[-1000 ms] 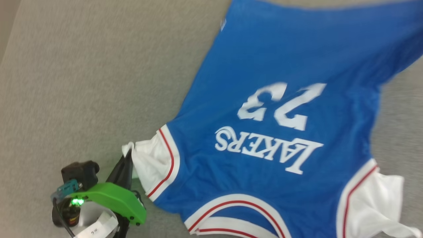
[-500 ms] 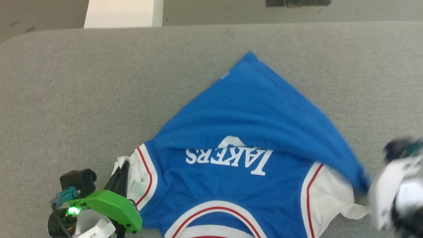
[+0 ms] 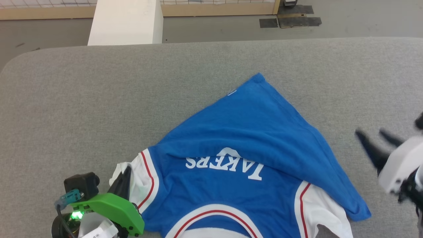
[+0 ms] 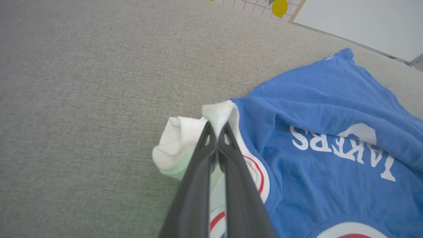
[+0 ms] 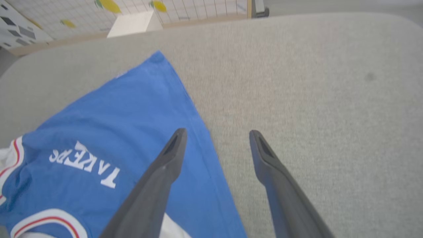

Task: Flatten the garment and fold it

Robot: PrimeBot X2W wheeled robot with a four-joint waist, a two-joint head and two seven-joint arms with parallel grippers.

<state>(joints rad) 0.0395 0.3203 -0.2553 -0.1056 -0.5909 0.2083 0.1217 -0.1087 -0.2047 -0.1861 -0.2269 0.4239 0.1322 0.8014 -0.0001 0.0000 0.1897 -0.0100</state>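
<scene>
The garment, a royal-blue T-shirt with white sleeves, red trim and white lettering, lies on the grey table with its lower part folded over the chest into a peak. My left gripper is shut on the white sleeve at the near left. In the left wrist view the garment spreads to the right of the pinched sleeve, where my left gripper holds the cloth. My right gripper hangs open at the far right, clear of the cloth. In the right wrist view my right gripper is empty, the garment to its left.
The grey padded table has bare room to the left, behind and right of the shirt. Beyond its far edge stand a white block and dark floor mats. A tiled wall with yellow shapes lies further back.
The head camera has tilted up. The shirt's lower part, held up spread a second ago, now lies folded over its chest. My right gripper has opened, let go of the cloth and drawn back right.
</scene>
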